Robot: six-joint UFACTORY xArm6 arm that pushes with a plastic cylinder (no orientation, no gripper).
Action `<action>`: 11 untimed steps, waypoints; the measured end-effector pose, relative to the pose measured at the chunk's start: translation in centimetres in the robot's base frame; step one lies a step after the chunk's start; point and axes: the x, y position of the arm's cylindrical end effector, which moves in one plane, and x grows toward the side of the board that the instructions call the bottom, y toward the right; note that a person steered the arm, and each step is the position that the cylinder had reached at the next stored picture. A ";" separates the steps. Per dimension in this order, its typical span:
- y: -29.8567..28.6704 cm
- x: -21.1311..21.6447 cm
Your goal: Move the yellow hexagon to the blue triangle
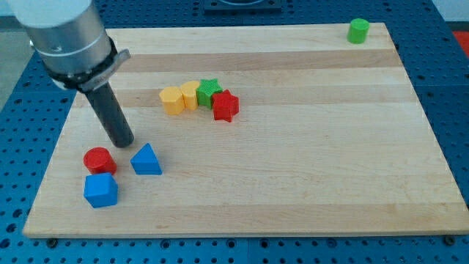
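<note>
The yellow hexagon (172, 100) lies left of centre on the wooden board, touching a second yellow block (190, 94) on its right. The blue triangle (146, 160) lies below and to the left of it, near the view's lower left. My tip (122, 141) rests on the board just up and left of the blue triangle, above the red cylinder (99, 160). The tip is well apart from the yellow hexagon, down and to its left.
A green star (209, 90) and a red star (226, 105) continue the row right of the yellow blocks. A blue cube (100, 190) sits below the red cylinder. A green cylinder (358, 31) stands at the top right corner.
</note>
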 end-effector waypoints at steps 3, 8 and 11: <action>1.0 -11.6; 7.7 -4.8; 7.8 1.3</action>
